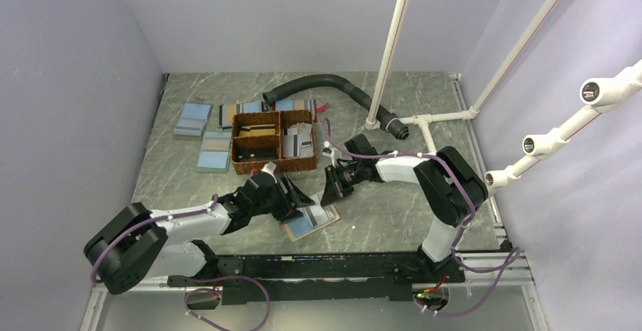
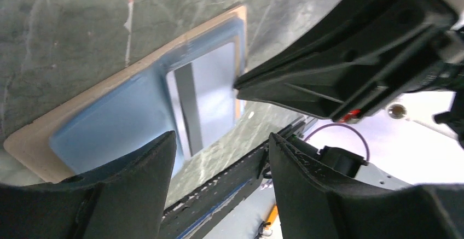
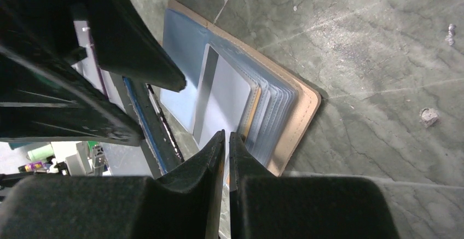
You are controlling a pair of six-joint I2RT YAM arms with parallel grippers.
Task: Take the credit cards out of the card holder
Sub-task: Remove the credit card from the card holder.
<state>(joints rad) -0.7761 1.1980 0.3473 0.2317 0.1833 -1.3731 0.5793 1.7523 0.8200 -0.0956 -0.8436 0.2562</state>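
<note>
The card holder (image 1: 324,217) lies open on the table, tan rim around light blue faces; it also shows in the left wrist view (image 2: 104,127) and the right wrist view (image 3: 298,118). A grey credit card (image 3: 224,94) with a dark stripe sticks partway out of its pocket and shows in the left wrist view too (image 2: 210,94). My right gripper (image 3: 227,136) is shut, its tips resting on that card's edge (image 1: 330,197). My left gripper (image 2: 221,143) is open and empty, hovering over the holder's left half (image 1: 295,198).
A brown woven basket (image 1: 272,166) holding cards stands behind the holder. Light blue flat rectangles (image 1: 193,119) lie at the back left. A black hose (image 1: 325,85) and white pipes (image 1: 390,51) stand at the back right. The arms' black rail (image 1: 318,266) runs along the near edge.
</note>
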